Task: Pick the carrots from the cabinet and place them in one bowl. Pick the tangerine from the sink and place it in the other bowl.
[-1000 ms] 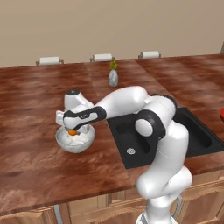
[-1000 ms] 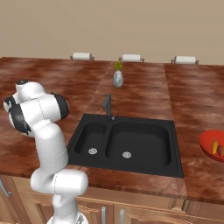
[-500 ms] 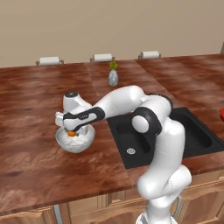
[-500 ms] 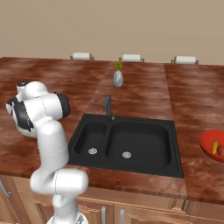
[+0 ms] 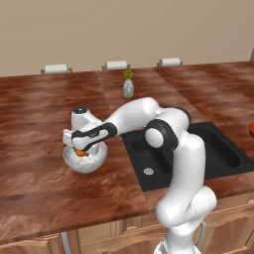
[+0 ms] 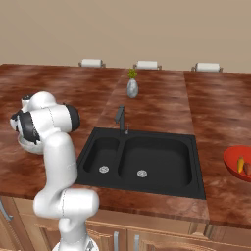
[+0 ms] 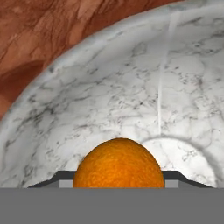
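One job left: releasing the tangerine (image 7: 119,162)
end effector (image 5: 81,153): grasping tangerine, low inside grey bowl (image 5: 85,162) so it won't bounce out
red bowl (image 6: 234,164): carrots (image 6: 240,164) already in, table's right edge

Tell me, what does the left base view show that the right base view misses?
The left base view alone shows the gripper holding the tangerine low inside the whitish-grey bowl. The right base view alone shows the carrots lying in the red bowl and the sink's faucet. Both share the black sink, the vase and the brown counter.
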Robot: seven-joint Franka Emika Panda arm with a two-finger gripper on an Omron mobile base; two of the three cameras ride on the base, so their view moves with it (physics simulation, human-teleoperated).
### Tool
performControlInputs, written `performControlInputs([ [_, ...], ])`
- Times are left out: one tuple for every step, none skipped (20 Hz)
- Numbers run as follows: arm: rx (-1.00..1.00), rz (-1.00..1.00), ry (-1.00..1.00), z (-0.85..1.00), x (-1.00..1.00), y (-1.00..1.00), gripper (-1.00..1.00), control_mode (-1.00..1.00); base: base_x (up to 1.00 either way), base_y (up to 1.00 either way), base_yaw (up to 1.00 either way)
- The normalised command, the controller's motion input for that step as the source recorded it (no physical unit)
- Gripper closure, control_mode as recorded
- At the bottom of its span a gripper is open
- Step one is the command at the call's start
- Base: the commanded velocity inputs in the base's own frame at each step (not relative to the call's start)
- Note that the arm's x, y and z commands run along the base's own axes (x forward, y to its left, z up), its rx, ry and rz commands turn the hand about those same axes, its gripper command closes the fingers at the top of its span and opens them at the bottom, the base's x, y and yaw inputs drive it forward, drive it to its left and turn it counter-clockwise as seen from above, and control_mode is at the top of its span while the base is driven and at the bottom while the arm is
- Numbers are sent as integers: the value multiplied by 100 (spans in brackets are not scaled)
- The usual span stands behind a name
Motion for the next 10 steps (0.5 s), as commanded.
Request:
performControlInputs([
  [0, -2, 0, -16, 14, 5, 100, -100, 0, 0, 0],
  [0, -2, 0, -16, 12, 5, 100, -100, 0, 0, 0],
  [0, -2, 0, -16, 10, 6, 100, -100, 0, 0, 0],
  [0, -2, 0, -16, 9, 5, 100, -100, 0, 0, 0],
  [0, -2, 0, -15, 8, 5, 100, -100, 0, 0, 0],
  [0, -2, 0, -14, 7, 4, 100, -100, 0, 0, 0],
  [0, -2, 0, -14, 6, 5, 100, -100, 0, 0, 0],
  [0, -2, 0, -12, 3, 4, 100, -100, 0, 0, 0],
  [0, -2, 0, -11, 1, 3, 100, -100, 0, 0, 0],
  [0, -3, 0, -11, 0, 1, 100, -100, 0, 0, 0],
])
